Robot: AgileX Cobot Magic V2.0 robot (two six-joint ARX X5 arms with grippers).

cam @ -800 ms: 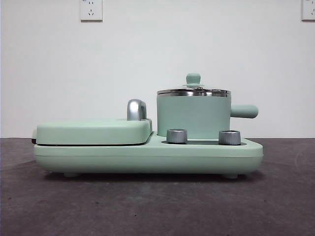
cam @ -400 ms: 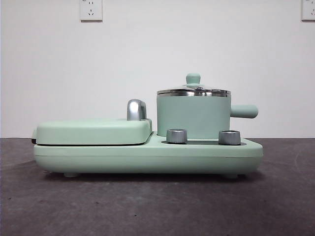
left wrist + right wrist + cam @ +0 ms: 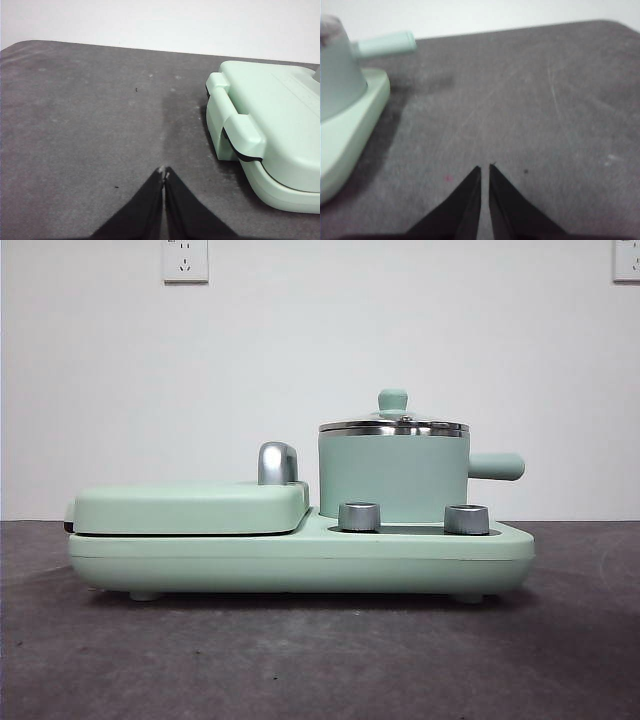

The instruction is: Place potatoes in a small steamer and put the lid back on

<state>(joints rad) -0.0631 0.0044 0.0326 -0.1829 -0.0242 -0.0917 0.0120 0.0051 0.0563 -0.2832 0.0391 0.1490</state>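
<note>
Nearest in the front view is the dark grey tabletop (image 3: 320,660), and on it stands the long mint-green cooker base (image 3: 300,560) with two steel dials. Its flat mint-green hinged grill plate (image 3: 190,508) sits on one end; on the other stands the small steamer (image 3: 393,478), a mint-green cylindrical pot with a steel rim and a stubby side handle (image 3: 495,466). The round glass lid (image 3: 393,426) with its steel rim and mint-green knob (image 3: 393,400) rests closed on the steamer. No potato shows in any view.

The left gripper (image 3: 164,172) hovers over bare tabletop beside the grill-plate end, fingers pressed together and empty. The right gripper (image 3: 485,169) hovers off the steamer end, fingers almost touching, holding nothing; the steamer's handle (image 3: 387,43) points out to its side. Judged from this, the right arm is nearer the lid, which would have to come off first, reaching in over the handle toward the knob.
</note>
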